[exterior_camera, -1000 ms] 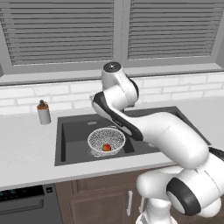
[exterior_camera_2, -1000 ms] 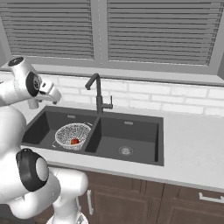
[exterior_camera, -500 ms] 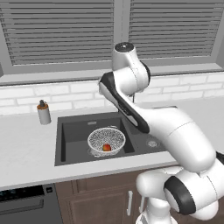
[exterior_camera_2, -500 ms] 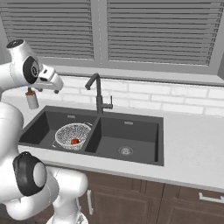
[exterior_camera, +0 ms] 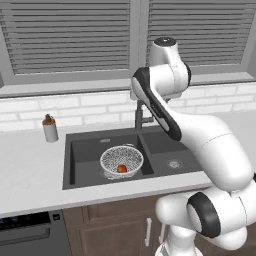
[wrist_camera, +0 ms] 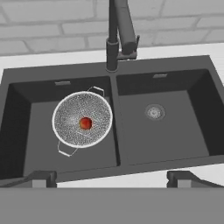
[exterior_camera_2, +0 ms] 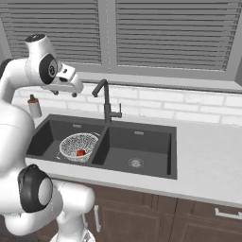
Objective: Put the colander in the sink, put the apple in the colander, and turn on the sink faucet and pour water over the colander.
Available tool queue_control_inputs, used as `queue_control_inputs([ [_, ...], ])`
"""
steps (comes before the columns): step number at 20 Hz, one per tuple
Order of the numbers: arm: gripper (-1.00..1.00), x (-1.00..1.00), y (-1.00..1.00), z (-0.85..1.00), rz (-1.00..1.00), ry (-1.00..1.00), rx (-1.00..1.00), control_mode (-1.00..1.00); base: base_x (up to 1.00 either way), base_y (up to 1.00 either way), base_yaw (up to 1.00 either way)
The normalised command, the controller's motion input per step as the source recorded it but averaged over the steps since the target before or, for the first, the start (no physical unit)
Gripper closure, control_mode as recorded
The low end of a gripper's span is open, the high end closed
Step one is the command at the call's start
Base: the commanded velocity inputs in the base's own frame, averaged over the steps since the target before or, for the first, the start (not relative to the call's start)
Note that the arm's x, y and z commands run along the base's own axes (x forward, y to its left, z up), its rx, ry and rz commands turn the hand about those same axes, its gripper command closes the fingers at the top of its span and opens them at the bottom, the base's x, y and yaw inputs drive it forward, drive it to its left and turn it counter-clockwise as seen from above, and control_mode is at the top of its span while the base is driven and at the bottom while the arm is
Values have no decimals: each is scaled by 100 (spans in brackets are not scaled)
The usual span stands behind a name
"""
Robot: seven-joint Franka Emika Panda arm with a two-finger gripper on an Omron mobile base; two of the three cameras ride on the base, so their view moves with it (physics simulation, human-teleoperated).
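The speckled colander (exterior_camera: pixel 121 160) sits in the left basin of the dark sink (exterior_camera: pixel 85 150), with the red apple (exterior_camera: pixel 121 169) inside it. From the hand view, the colander (wrist_camera: pixel 82 119) and apple (wrist_camera: pixel 85 123) lie below and to the left, and the right basin's drain (wrist_camera: pixel 154 112) is bare. The dark gooseneck faucet (exterior_camera_2: pixel 105 101) stands behind the divider, and no water runs from its spout (wrist_camera: pixel 124 26). My gripper (exterior_camera_2: pixel 65 93) hangs open and empty, high above the left basin and just left of the faucet. Its fingertips (wrist_camera: pixel 43 177) stand wide apart.
A grey soap dispenser (exterior_camera: pixel 49 129) stands on the counter left of the sink (exterior_camera_2: pixel 142 146). White counter (exterior_camera_2: pixel 208 156) stretches to the right. A brick backsplash and a window sill with blinds run behind. A dishwasher front (exterior_camera: pixel 30 235) sits below at the left.
The arm has lifted and swung the hand from over the left basin upward and toward the faucet. The colander and apple have stayed in place.
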Motion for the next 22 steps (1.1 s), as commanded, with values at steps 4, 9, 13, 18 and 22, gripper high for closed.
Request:
queue_control_inputs([
  [4, -100, 0, -41, 0, 1, 0, 5, -100, 0, 0, 0],
  [9, -100, 13, -15, 0, 0, 0, 3, -100, 0, 0, 0],
  [13, -100, 31, 0, 0, 0, 0, 0, -100, 0, 0, 0],
  [18, -100, 33, 0, 0, 0, 0, 0, -100, 0, 0, 0],
  [22, -100, 31, 0, 0, 0, 0, 0, -100, 0, 0, 0],
])
